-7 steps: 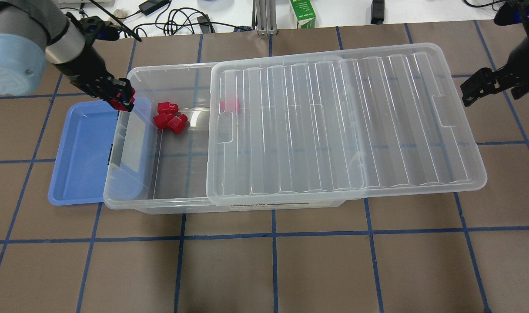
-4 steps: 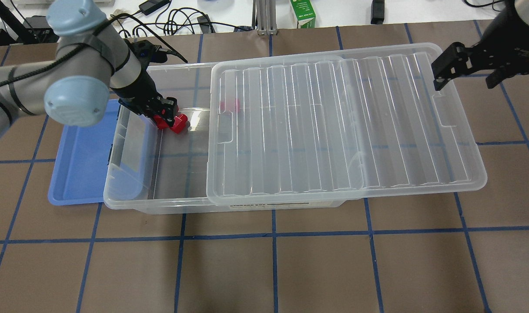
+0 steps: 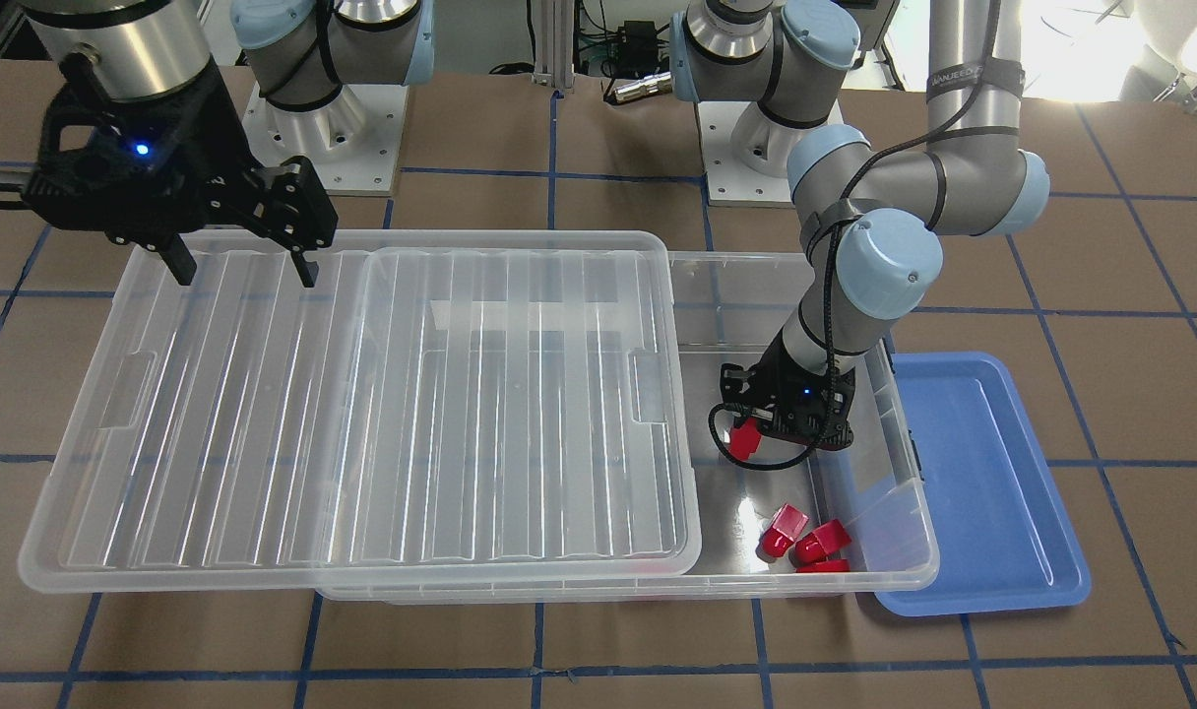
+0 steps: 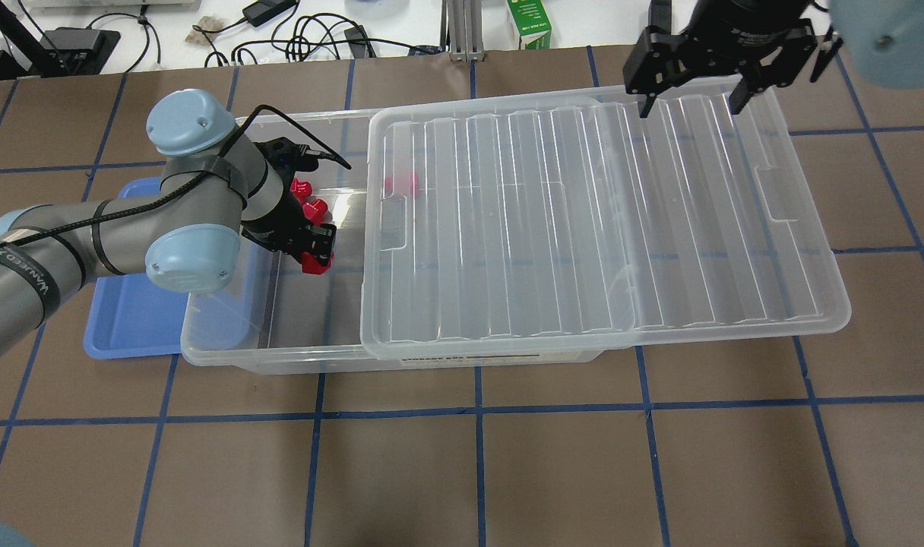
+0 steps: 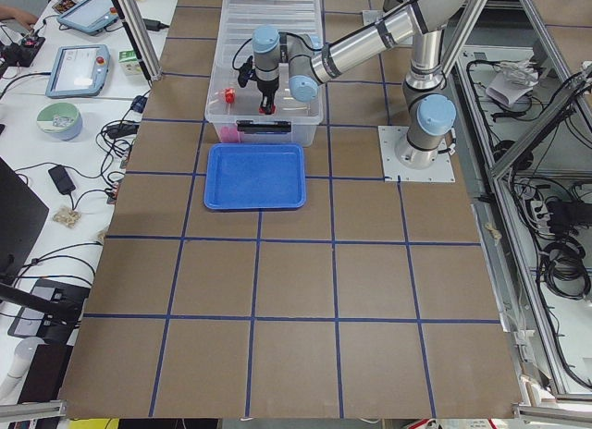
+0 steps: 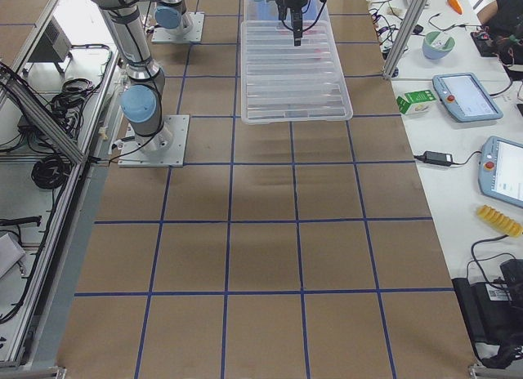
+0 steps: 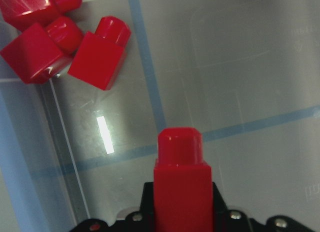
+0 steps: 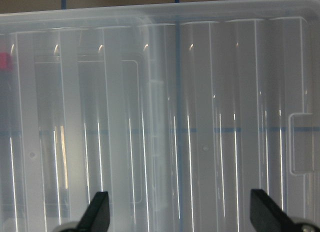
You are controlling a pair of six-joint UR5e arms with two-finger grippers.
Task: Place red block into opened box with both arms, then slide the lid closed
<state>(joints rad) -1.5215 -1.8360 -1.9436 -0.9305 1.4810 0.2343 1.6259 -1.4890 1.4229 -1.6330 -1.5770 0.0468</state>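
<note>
1. Blue plastic tray (image 4: pixel 128 334) lies just beside the latch end of the box (image 4: pixel 226 353); nothing shows in it, and it has not shifted.
2. Next comes the left gripper (image 4: pixel 314 251), its fingers clamped on the red block (image 7: pixel 181 177), narrow stepped end pointing away from the palm. A second ago it was at the box's latch-end wall. It has since swung in over the uncovered part of the box and now hangs above bare floor, so the block is inside the box's outline but not yet let go. I judge that opening the fingers here would finish the placing.
3. Three loose red blocks (image 3: pixel 805 540) lie clustered in a corner at the box's latch end, clear of the carried one. A fourth red block (image 4: pixel 401 183) shows dimly inside the box, under the lid's edge.
4. Covering the rest of the box, the lid (image 4: pixel 583 228) overhangs well past the end opposite the latch. It sits where it did a second ago.
5. Last, the right gripper (image 3: pixel 246 276) has come in from beyond that overhanging end. It now points down over the lid with fingers spread wide and holding nothing. It looks staged for the slide, which I judge should wait until the left arm leaves the box.
</note>
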